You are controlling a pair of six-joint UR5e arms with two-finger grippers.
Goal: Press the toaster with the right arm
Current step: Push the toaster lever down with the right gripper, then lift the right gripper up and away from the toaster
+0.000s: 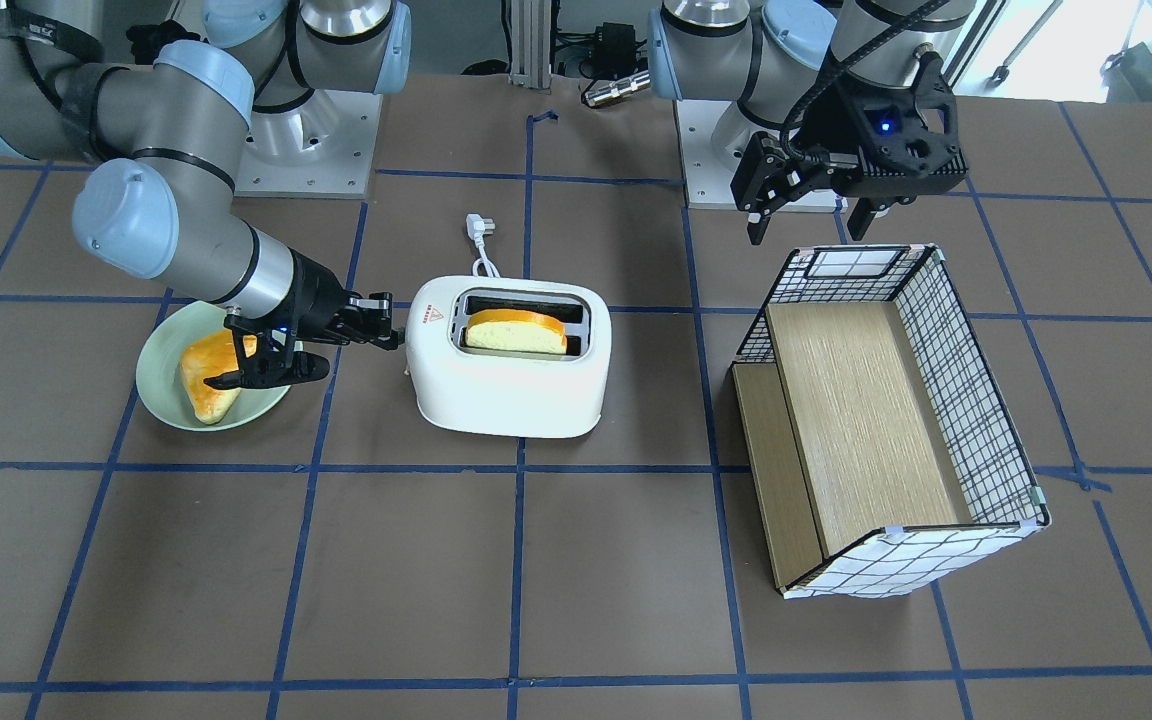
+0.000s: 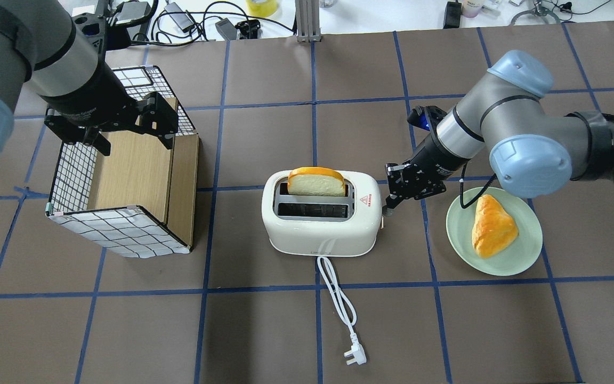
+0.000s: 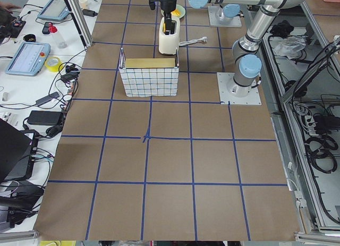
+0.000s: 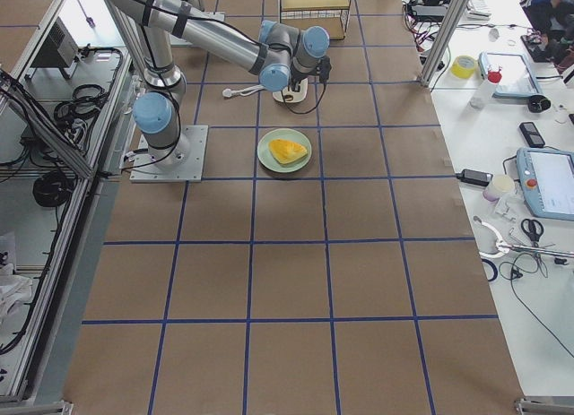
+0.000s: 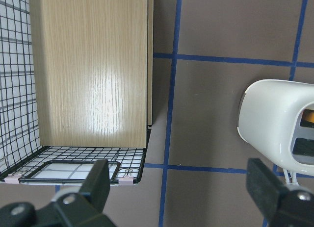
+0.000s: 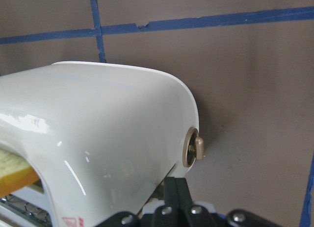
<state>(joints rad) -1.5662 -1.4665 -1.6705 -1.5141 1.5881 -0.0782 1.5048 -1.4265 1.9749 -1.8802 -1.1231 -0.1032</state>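
The white toaster (image 2: 322,218) stands mid-table with a bread slice (image 2: 316,182) standing high out of its far slot. It also shows in the front view (image 1: 506,370) and the right wrist view (image 6: 98,134). My right gripper (image 2: 390,205) is shut and empty, its tips against the toaster's end wall just above a beige knob (image 6: 194,147). The side lever is hidden by the fingers (image 6: 171,195). In the front view the right gripper (image 1: 391,335) touches the toaster's end by the red triangle mark (image 1: 430,319). My left gripper (image 2: 126,133) is open and empty above the basket.
A wire-and-wood basket (image 2: 126,234) lies on its side at the left. A green plate (image 2: 525,250) with a pastry (image 2: 491,226) sits under the right forearm. The toaster's white cord and plug (image 2: 355,357) trail toward the near table edge.
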